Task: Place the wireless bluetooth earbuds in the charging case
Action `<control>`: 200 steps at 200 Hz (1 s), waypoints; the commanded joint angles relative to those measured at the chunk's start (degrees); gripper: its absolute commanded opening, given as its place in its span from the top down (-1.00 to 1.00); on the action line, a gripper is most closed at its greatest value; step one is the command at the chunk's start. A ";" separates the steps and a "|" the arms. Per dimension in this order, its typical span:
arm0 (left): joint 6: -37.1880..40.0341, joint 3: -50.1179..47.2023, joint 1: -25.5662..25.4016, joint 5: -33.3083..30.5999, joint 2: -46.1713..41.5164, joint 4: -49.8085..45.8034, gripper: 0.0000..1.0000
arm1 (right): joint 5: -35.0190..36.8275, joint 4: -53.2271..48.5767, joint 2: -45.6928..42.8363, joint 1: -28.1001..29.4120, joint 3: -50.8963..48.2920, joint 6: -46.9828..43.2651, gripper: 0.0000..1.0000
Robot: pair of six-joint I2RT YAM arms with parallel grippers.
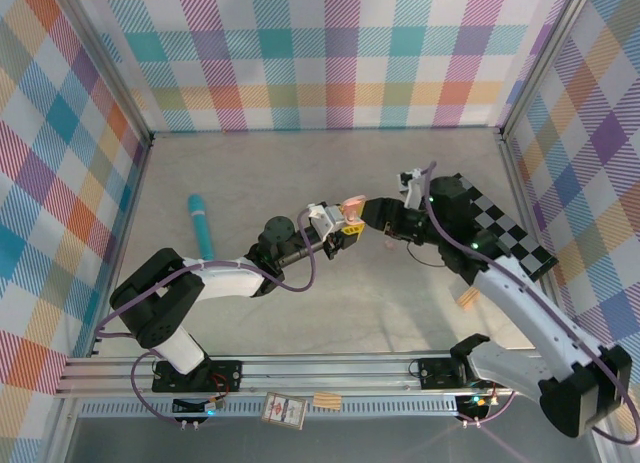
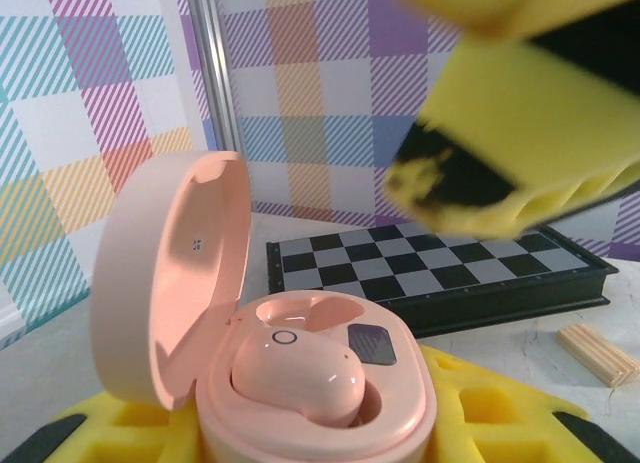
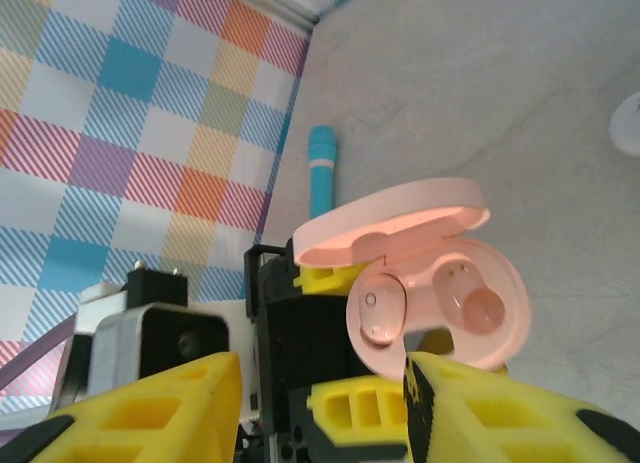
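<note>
Top external view, from the left: a teal cylinder [image 1: 200, 223] lies on the table [image 1: 300, 163]. Toward the middle, the left gripper [image 1: 345, 226] is clenched on the open pink charging case [image 1: 352, 204], lid raised. One pale pink earbud [image 2: 295, 375] sits in one well of the case; the other well [image 2: 300, 309] is empty. Just right of the case, the right gripper [image 3: 322, 383] is released, fingers apart and grasping nothing. A chessboard [image 1: 500, 223] lies at far right, with a wooden block [image 1: 467, 298] near it.
</note>
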 commanded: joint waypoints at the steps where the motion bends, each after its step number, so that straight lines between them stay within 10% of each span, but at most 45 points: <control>1: -1.67 -1.04 1.30 0.13 -0.56 4.62 0.31 | 6.49 -4.22 -4.91 -0.33 -3.05 -3.66 0.06; 84: -2.69 -6.91 3.93 2.44 -9.08 1.56 0.31 | 10.24 -4.75 3.57 -12.33 -12.69 -9.84 0.01; 200: -1.57 -7.12 4.05 2.56 -13.41 -3.00 0.31 | 5.42 20.92 26.70 -13.31 -18.36 13.41 0.06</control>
